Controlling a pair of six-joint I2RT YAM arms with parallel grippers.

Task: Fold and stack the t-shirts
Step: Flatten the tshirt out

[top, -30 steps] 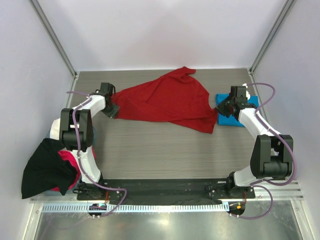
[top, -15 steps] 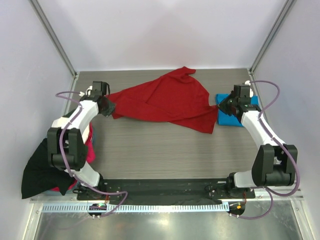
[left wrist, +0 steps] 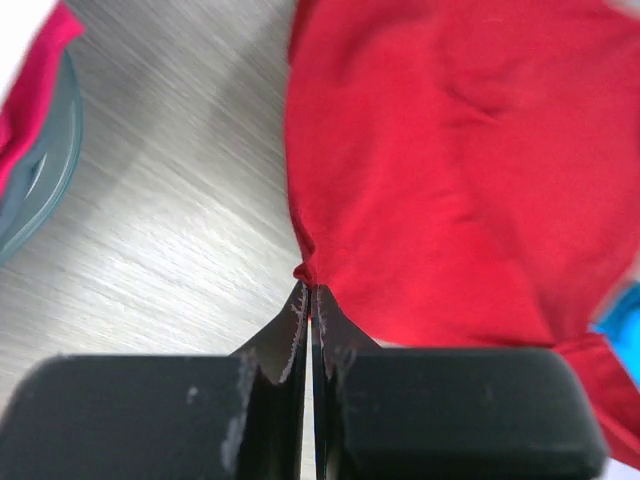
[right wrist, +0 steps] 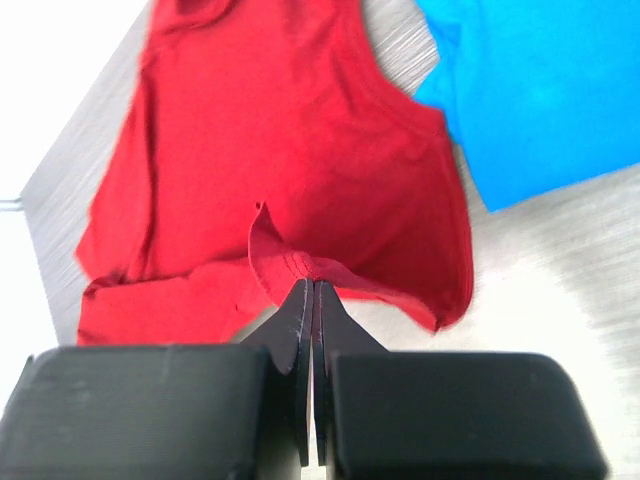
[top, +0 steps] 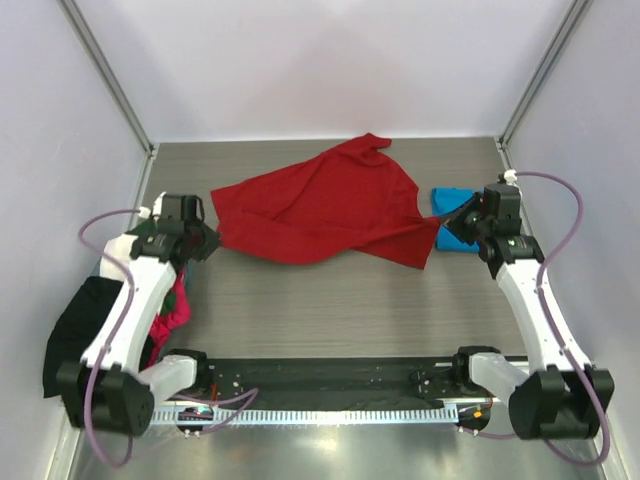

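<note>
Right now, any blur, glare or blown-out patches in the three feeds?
Top view: mostly sharp, left arm blurred at the lower left, evenly lit, soft shadows under the red t-shirt. Left wrist: far cloth soft, blurred at the right edge; sheen on the table. Right wrist: upper-left background blown white, glare on the table below the blue t-shirt.

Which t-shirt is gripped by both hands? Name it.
The deep red t-shirt, spread out: left hand and right hand each pinch an edge. The blue t-shirt lies free beside it.
</note>
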